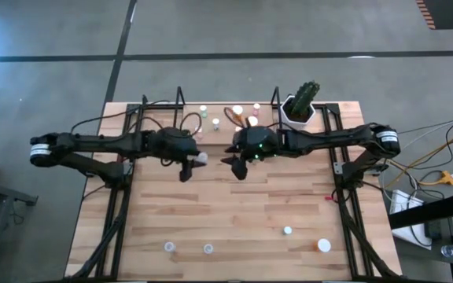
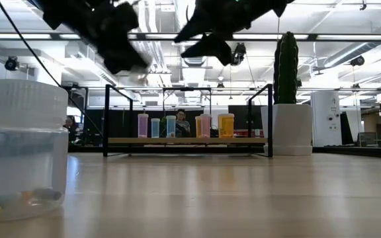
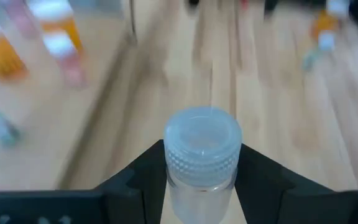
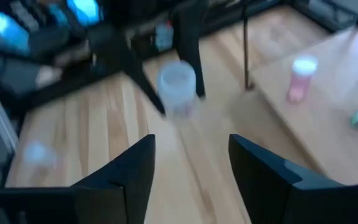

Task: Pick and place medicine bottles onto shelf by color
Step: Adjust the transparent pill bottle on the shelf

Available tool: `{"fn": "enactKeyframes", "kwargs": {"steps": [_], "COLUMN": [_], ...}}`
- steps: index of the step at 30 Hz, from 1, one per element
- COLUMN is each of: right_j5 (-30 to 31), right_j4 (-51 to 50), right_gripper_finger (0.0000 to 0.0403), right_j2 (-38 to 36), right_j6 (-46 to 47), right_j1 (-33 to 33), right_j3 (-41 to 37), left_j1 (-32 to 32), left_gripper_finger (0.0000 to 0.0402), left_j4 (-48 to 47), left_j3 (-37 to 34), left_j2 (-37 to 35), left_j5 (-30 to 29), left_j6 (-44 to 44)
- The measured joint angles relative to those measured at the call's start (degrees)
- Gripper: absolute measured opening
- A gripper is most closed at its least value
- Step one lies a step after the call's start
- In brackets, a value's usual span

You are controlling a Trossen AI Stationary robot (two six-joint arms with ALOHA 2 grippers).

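Left gripper [image 3: 202, 177]: we see its two dark fingers closed on the neck of a small clear bottle with a ribbed white cap [image 3: 204, 146], held clear of the light plank surface [image 1: 234, 212] just in front of the low light-wood shelf with thin black wire uprights [image 1: 215, 119]. Right gripper [image 4: 191, 168]: we find it parted and carrying nothing, raised beside the left one near the shelf's middle.

On the shelf stand white-capped bottles already placed: pinkish [image 2: 143, 125], clear-greenish [image 2: 155, 127] and orange [image 2: 226, 125]. Four further bottles lie well apart on the near part of the surface, among them a clear one [image 2: 24, 152] and an orange one [image 1: 323, 246]. A white hexagonal pot with a green cactus [image 1: 300, 104] sits at the shelf's right end.

Risks, in our judgement: the grip sits high, at the cap, so the bottle may tilt or slip on release; a crowded shelf invites toppling neighbours; the two arms work near each other and could collide.

We can read no label, brand or writing anywhere.
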Motion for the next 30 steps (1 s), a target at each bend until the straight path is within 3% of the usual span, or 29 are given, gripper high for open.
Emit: {"fn": "enactKeyframes", "kwargs": {"steps": [9,17,24,30], "right_j5": [0.4,0.3,0.4,0.2], "right_j4": [1.9,-9.7,-19.6,-21.7], "right_gripper_finger": [0.0245,0.0258,0.0238,0.0182], "right_j2": [1.2,9.7,14.6,15.6], "right_j6": [4.1,4.6,3.4,3.2], "right_j1": [-3.5,-3.5,-3.7,-3.9], "right_j3": [5.9,15.8,23.7,25.6], "left_j1": [0.0,0.0,0.0,0.0], "left_gripper_finger": [0.0140,0.0140,0.0140,0.0140], "left_j4": [11.6,13.2,12.8,12.6], "left_j3": [0.2,2.2,2.4,2.4], "left_j2": [3.7,7.4,7.3,7.1], "left_j5": [-6.3,-6.3,-7.3,-7.8], "left_j6": [-1.3,-1.2,-1.1,-1.0]}}
